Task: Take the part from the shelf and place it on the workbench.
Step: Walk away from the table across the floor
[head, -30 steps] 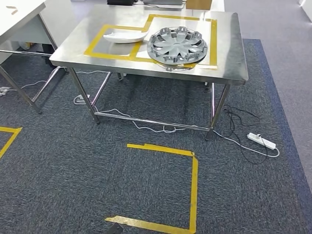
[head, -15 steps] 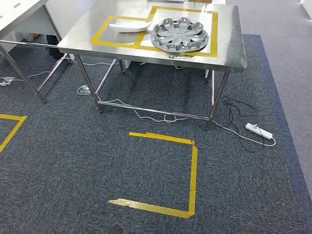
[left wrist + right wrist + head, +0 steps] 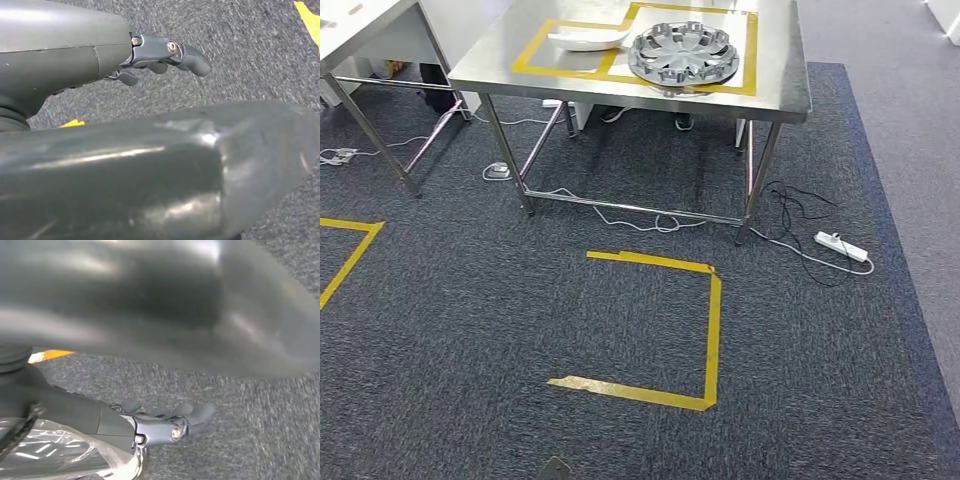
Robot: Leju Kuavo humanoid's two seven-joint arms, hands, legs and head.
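Observation:
The steel workbench [image 3: 776, 92] stands ahead of me at the top of the head view. On it, inside yellow tape outlines, lie a grey wheel cover [image 3: 684, 53] and, to its left, a white curved part [image 3: 590, 38]. My left hand [image 3: 166, 54] hangs over the dark carpet with its fingers stretched out and nothing in them. My right hand [image 3: 170, 425] hangs over the carpet the same way, holding nothing.
A yellow tape square [image 3: 710, 330] marks the carpet between me and the workbench. A white power strip [image 3: 841, 246] and loose cables lie by the bench's right legs. A second table [image 3: 365, 25] stands at the far left, with more yellow tape [image 3: 350, 255] below it.
The whole picture has shifted: the workbench and the floor tape now sit higher and look smaller, so the camera has moved back. The parts on the bench have not moved.

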